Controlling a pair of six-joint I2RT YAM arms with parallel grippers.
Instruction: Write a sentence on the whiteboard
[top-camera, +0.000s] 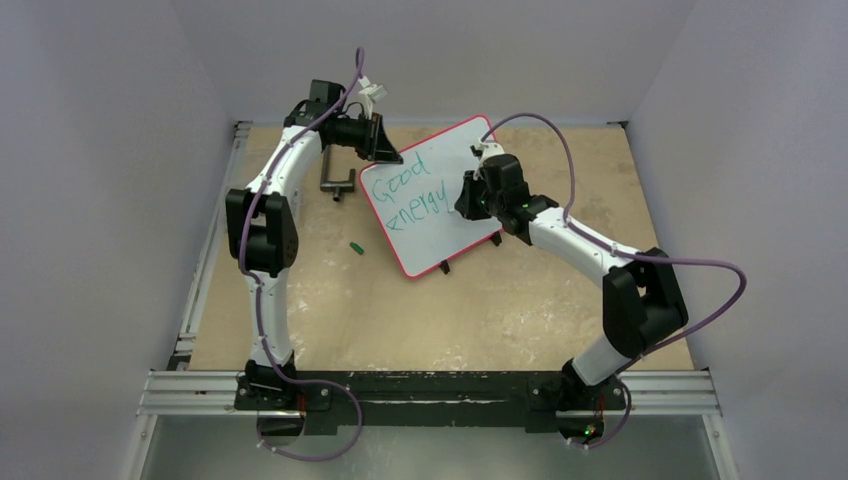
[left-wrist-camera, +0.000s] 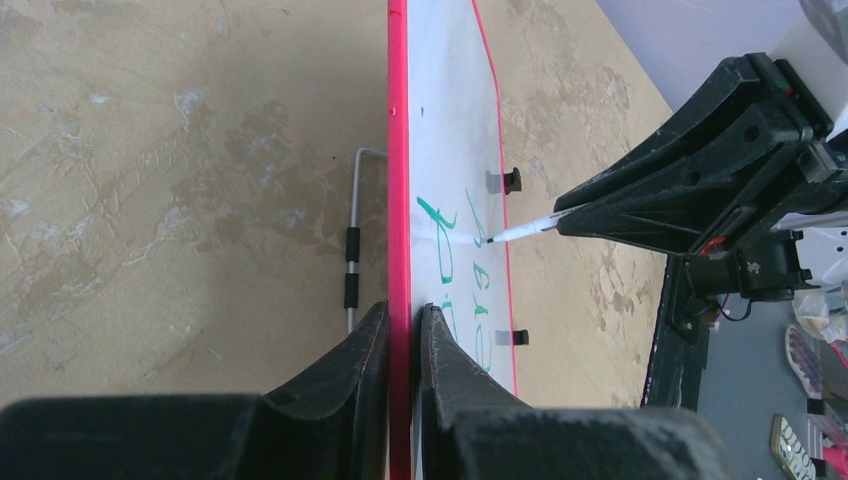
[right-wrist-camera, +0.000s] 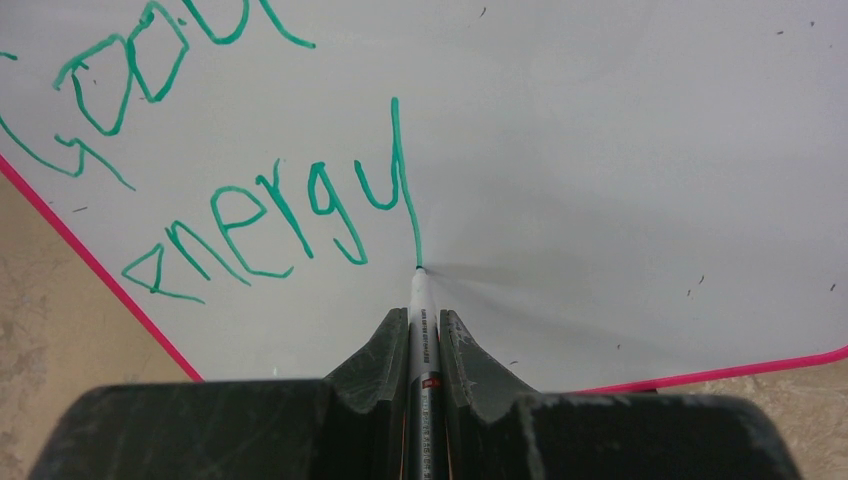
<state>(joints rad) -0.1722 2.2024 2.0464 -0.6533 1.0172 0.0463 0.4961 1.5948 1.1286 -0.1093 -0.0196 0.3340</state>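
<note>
The whiteboard (top-camera: 442, 240) stands tilted at the table's far middle, white with a red frame. My left gripper (top-camera: 390, 155) is shut on its upper left edge; in the left wrist view its fingers (left-wrist-camera: 404, 320) pinch the red frame of the whiteboard (left-wrist-camera: 450, 110) from both sides. My right gripper (top-camera: 468, 197) is shut on a marker (right-wrist-camera: 423, 315) whose tip touches the whiteboard (right-wrist-camera: 620, 150) at the foot of the last letter's tail. The sentence (right-wrist-camera: 250, 220) reads "Good energy" in green, in two slanted lines (top-camera: 405, 190). From the left wrist, the marker (left-wrist-camera: 520, 230) meets the board.
A small green cap (top-camera: 355, 246) lies on the tan table left of the board. A bent metal rod with black grips (top-camera: 338, 182) sits behind the board's left edge (left-wrist-camera: 352, 250). Two black clip feet (top-camera: 445, 266) stick out under the board's lower edge.
</note>
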